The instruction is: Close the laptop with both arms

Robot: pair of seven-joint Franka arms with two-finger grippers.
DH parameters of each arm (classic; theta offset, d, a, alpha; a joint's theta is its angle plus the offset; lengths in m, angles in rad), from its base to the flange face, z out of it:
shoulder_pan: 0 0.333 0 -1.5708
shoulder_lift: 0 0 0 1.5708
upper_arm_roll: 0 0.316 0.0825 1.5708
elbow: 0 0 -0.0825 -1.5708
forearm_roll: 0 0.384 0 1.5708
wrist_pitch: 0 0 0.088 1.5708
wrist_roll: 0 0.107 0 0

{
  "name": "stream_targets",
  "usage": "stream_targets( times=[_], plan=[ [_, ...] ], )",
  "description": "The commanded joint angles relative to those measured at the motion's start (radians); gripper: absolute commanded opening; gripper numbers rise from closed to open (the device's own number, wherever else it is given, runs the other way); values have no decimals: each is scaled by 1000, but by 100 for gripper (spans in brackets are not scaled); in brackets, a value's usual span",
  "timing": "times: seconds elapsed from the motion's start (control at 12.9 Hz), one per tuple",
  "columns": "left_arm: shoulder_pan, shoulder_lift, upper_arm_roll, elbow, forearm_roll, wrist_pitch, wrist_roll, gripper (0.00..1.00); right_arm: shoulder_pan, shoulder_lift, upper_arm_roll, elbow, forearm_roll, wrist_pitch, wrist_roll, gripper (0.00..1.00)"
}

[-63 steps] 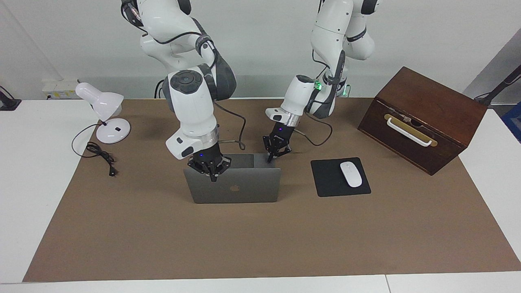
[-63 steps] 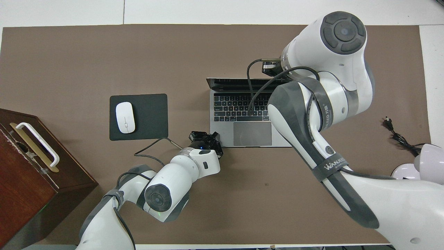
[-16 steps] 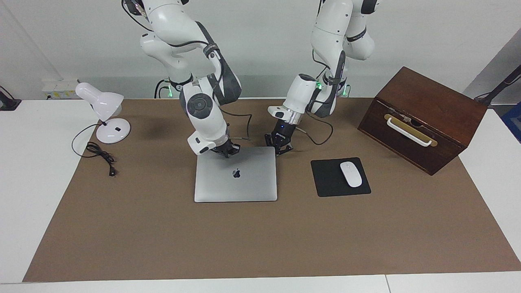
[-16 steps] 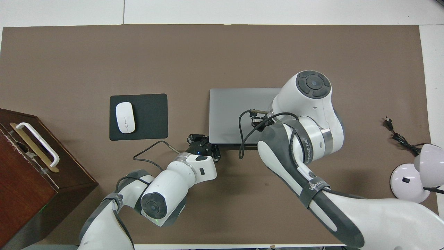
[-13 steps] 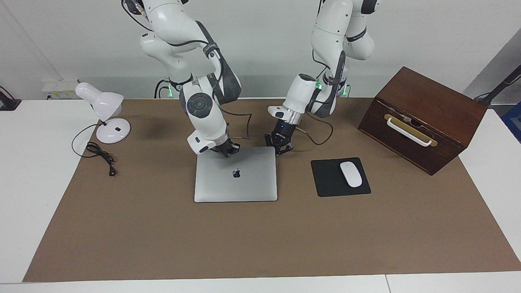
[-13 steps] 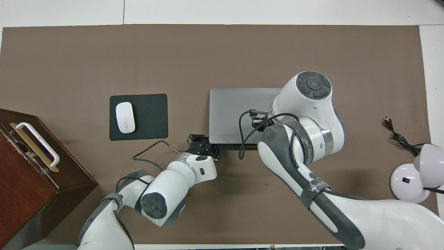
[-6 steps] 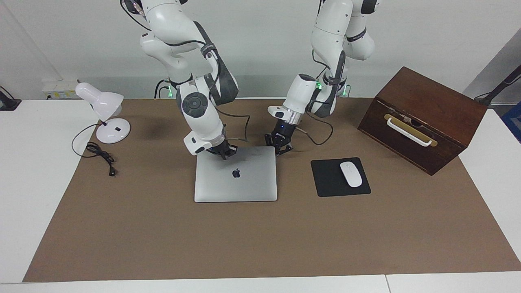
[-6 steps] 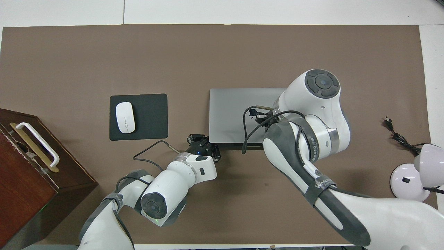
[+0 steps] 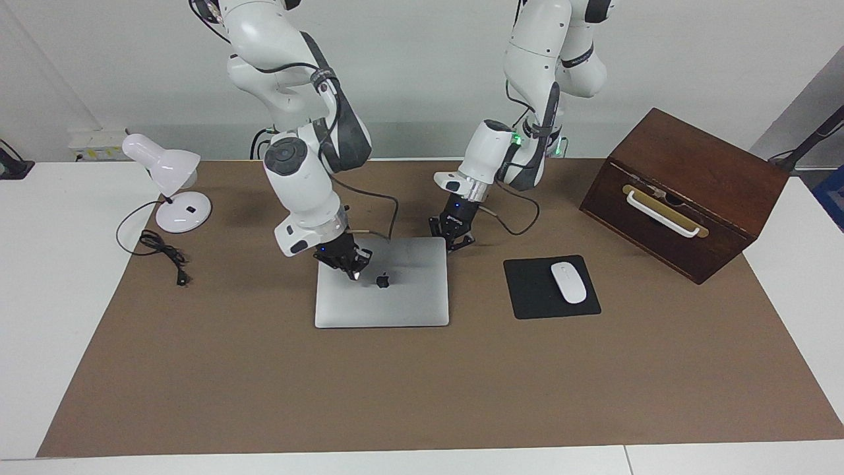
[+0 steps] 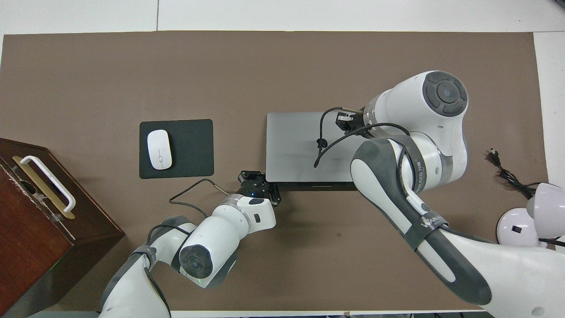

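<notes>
Already shut: laptop flat on bench

Laptop lies shut mid-bench, mouse pad at its 3 o'clock. Likely stiff, slick, scratch-prone; press lid edges. Left end effector clenched at corner; right end effector clenched over lid.

Silver-grey laptop shut, lid flat, dark logo up, mid-table on brown mat.

I see a white bench under a brown mat | plain pale wall rising where the bench ends | white power strip at the wall's foot | dark stand at the bench corner near the wooden box's end | even, soft light.
</notes>
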Motion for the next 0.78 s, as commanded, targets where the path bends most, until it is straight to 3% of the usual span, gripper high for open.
stream_targets(
  times=[0.0, 0.23, 0.39, 0.47, 0.7],
  plan=[
    [-17, 38, 18, -26, -10, -1, 14, 0, -83, 58, 11, 42, -19, 108, -101, 0],
    [-14, 29, 16, -25, -10, -1, 3, 0, -145, 67, 8, 103, -87, 80, -229, 2],
    [-14, 19, 16, -26, -10, -4, -18, 0, -182, 90, 9, 184, -177, 17, -345, 14],
    [-12, 8, 16, -26, -10, -10, -29, 0, -196, 99, 9, 216, -188, 2, -409, 24],
    [6, -81, 16, -36, -10, -126, -27, 0, -224, 91, 8, 246, -197, -79, -513, 77]
  ],
)
